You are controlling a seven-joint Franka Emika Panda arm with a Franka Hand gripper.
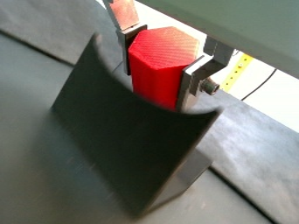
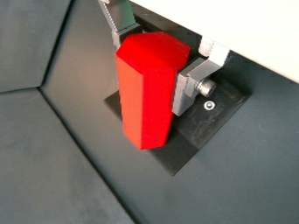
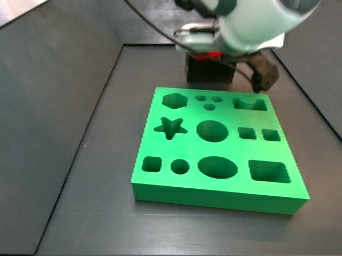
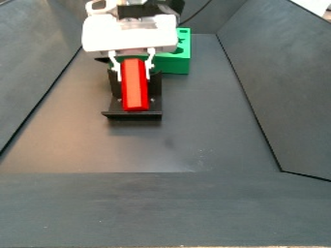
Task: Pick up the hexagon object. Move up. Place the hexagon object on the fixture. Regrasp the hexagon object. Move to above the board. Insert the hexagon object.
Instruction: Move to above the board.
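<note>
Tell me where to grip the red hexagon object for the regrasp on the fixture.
Grip the hexagon object near its upper end, on two opposite flat faces, coming from above along its long axis. It leans on the fixture, so the lower end is blocked. The gripper sits there now, fingers flanking it; contact is unclear.

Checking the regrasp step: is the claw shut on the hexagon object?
Shut: both silver fingers press the hexagon object, claw over the fixture.

Gripper, jaws hidden, behind green board, perhaps over fixture.
</note>
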